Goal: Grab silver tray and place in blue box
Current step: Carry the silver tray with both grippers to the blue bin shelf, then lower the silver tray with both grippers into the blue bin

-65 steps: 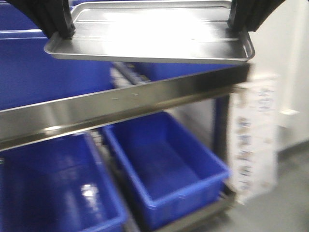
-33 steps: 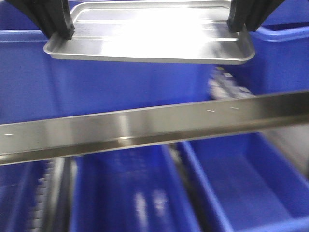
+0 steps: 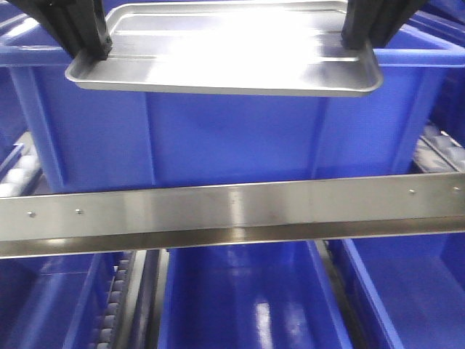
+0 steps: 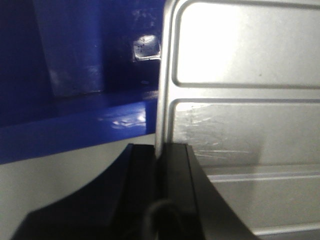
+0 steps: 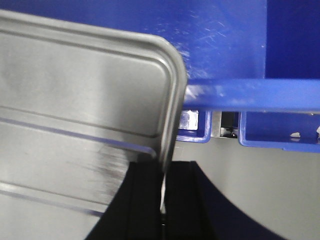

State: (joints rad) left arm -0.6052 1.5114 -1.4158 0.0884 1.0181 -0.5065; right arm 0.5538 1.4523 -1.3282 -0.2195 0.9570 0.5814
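Swung round in last sec: now square to box (image 3: 232, 138). Pinching tray (image 3: 225, 51) ends w/ left end effector (image 3: 93, 49), right end effector (image 3: 357, 40); held at box's near rim, not in yet. Grab done; lower, release to go.

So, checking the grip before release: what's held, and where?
The shiny silver rectangular metal tray, clamped at opposite end rims by the left gripper and right gripper.

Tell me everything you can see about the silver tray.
The silver tray is shiny metal, shallow, rectangular, with rolled rim, rounded corners and straight ridges across its base. Empty, held roughly level in the air by the left gripper and right gripper pinching its short ends, close to the blue box.
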